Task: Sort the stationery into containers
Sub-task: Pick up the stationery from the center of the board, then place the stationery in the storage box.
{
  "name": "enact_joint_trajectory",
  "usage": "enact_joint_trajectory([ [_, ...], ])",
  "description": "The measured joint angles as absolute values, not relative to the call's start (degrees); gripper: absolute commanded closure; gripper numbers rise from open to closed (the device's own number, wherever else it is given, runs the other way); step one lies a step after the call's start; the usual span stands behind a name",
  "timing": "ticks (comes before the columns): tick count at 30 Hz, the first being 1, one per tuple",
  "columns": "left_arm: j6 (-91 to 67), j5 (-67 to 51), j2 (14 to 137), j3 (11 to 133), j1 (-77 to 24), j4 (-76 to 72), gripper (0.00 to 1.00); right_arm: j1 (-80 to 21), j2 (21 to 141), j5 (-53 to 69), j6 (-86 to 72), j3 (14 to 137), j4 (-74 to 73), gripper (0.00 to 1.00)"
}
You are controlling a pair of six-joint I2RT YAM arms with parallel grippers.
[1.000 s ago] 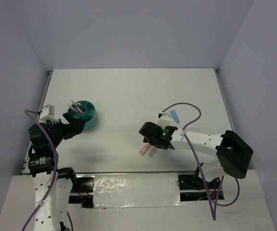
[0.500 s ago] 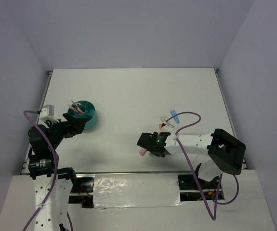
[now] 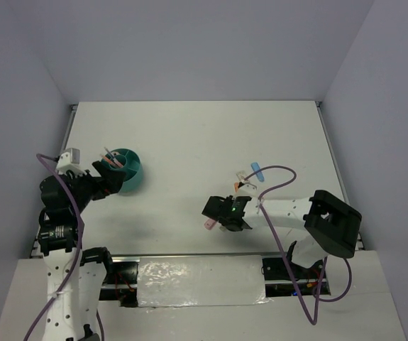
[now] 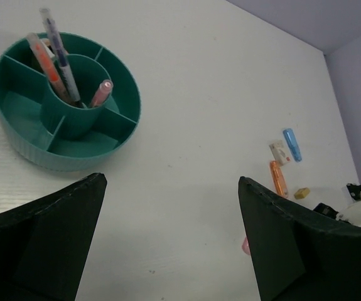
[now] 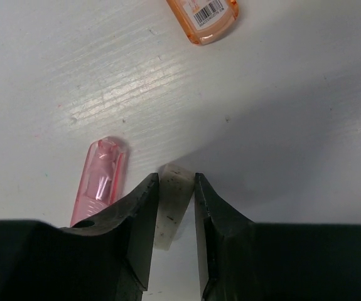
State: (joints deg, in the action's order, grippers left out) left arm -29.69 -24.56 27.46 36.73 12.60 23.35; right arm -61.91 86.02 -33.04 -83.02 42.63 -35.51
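Right gripper [image 5: 176,188] pinched on the pale eraser [image 5: 174,210], lying on the table [image 5: 293,125], well apart from the teal organiser [image 4: 17,141]
Watch it: a slanted pinch could let the eraser twist out on the lift, and the pink pen [image 5: 100,179] just beside one finger may get dragged; left gripper [image 4: 169,188] gapes wide, holding nothing; the fingers hide the pink pen's near end, and overhead the wrist covers the eraser

White-and-black arms [image 3: 289,209], purple cables [image 3: 282,169], green indicator light [image 3: 233,208], black, seemingly plastic fingers [image 5: 136,226].
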Motion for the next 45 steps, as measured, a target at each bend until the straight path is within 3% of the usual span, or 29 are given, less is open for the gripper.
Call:
enact_joint_trajectory([
  [2, -28.38, -21.45, 29.41, 39.46, 12.53, 24.77, 0.01, -61.91, 85.97, -33.01, -82.56, 42.44, -35.03, 0.84],
  [4, -27.29, -17.78, 30.87, 41.65, 12.49, 25.47, 0.01, -61.93, 85.95, -33.01, -82.35, 42.44, -34.96, 0.85],
  [6, -26.94, -14.13, 31.31, 42.37, 12.49, 25.67, 0.01, -62.33, 85.95, -33.30, -82.17, 42.54, -35.20, 1.00],
  [13, -26.98, -9.96, 28.23, 41.76, 11.38, 27.53, 0.01, -67.05, 83.83, -33.74, -78.43, 43.64, -36.45, 1.00],
  [21, -27.33, -4.45, 23.24, 41.76, 10.76, 28.18, 0.01, -69.08, 81.49, -30.48, -48.23, 57.78, -22.96, 1.00],
  [30, -27.35, -3.16, 23.35, 41.76, 10.74, 29.23, 0.01, -60.45, 103.22, -11.68, -19.35, 90.00, -5.06, 1.00],
  [36, -27.35, -3.18, 23.42, 41.76, 10.72, 29.21, 0.01, -52.42, 113.10, 3.03, -13.74, 99.37, -0.62, 0.95],
  [45, -27.35, -3.18, 23.35, 41.76, 10.70, 29.21, 0.01, -50.61, 122.93, 16.12, -12.62, 106.72, 2.76, 0.95],
])
